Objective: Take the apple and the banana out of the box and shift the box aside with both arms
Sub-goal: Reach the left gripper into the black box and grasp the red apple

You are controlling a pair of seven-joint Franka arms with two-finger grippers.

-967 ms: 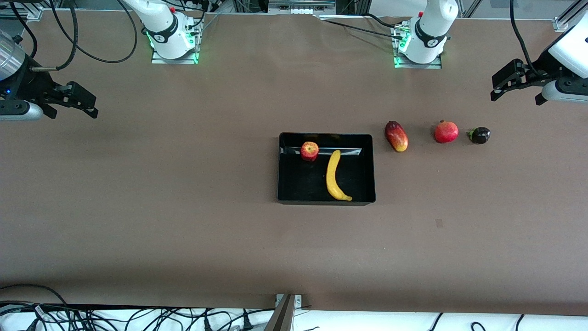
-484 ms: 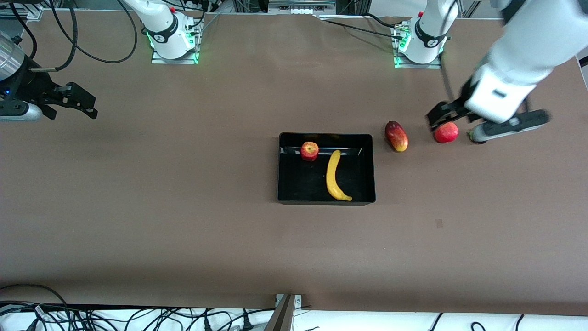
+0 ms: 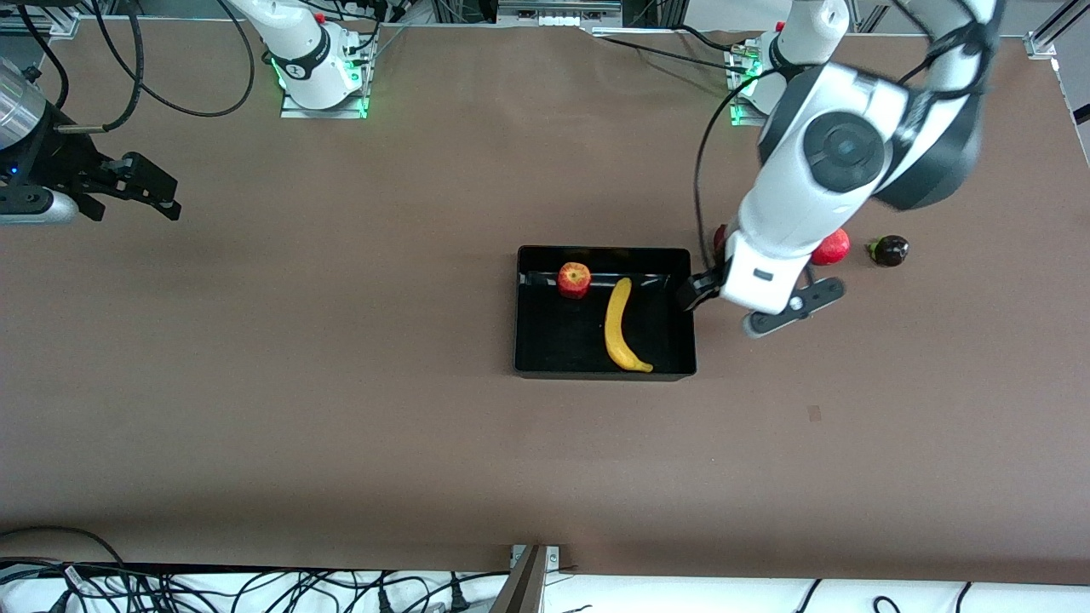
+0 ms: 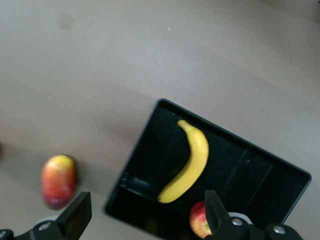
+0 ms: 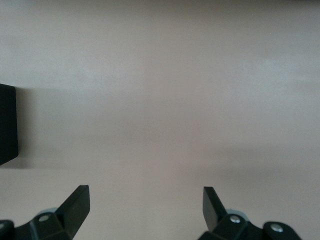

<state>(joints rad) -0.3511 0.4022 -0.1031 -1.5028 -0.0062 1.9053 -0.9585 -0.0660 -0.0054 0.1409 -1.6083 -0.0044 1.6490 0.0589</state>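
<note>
1. Left gripper (image 3: 691,298): jaws apart, empty, over box (image 3: 524,358) wall at left arm's end.
2. Banana (image 3: 620,328), apple (image 3: 575,279): in box.
3. Right gripper (image 3: 140,189): jaws apart, waits over table edge.
4. Risk: fingers clip wall, or mango (image 4: 58,181) taken for apple.

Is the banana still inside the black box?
Yes, inside. The banana lies flat on the floor of the box, beside the apple. No claw touches it.

The whole table (image 3: 341,383) is seen from high across it. The box (image 4: 150,150) is viewed downward from the left wrist, shared with the front view; bare table is viewed from the right wrist.
</note>
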